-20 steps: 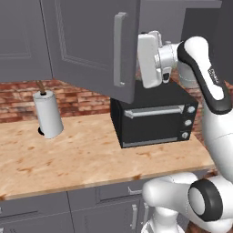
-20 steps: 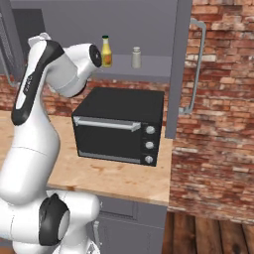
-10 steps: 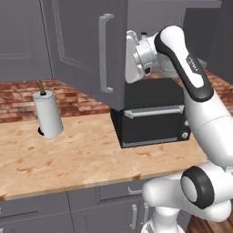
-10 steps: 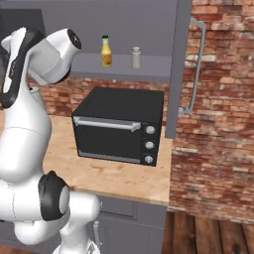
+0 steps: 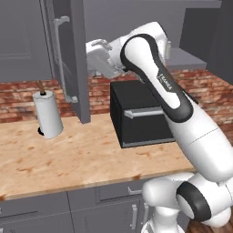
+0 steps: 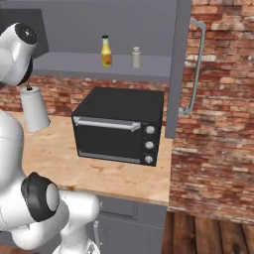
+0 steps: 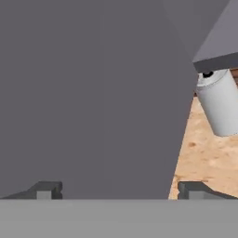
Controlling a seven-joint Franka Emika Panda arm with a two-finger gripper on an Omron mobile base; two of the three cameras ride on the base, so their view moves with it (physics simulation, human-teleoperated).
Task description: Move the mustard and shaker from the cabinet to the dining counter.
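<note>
In the left base view, the white arm reaches up and left from the lower right, its gripper [image 5: 96, 57] held just beside the open grey cabinet [image 5: 27, 41] door, whose silver bar handle [image 5: 60, 59] faces the camera. A black toaster oven [image 5: 143, 116] sits on the wood counter [image 5: 68, 154] under the arm, and a white paper towel roll [image 5: 48, 113] stands on the counter left of the door. The shaker [image 5: 168, 49] peeks out on the cabinet shelf behind the arm's elbow.

In the right base view, the cabinet stands open. The mustard [image 6: 106, 51] and the shaker [image 6: 136, 57] stand upright on the grey shelf, near each other but apart, the mustard on the left, both above the toaster oven [image 6: 119, 126]. The paper towel roll [image 6: 33, 109] stands on the counter [image 6: 109, 173] at left.

In the hand view, the grey door panel [image 7: 93, 93] lies close ahead of the gripper [image 7: 121, 189], whose two dark fingertips [image 7: 46, 189] stand wide apart with nothing between them. The paper towel roll [image 7: 221, 102] and a bit of counter [image 7: 204, 158] show at right.
</note>
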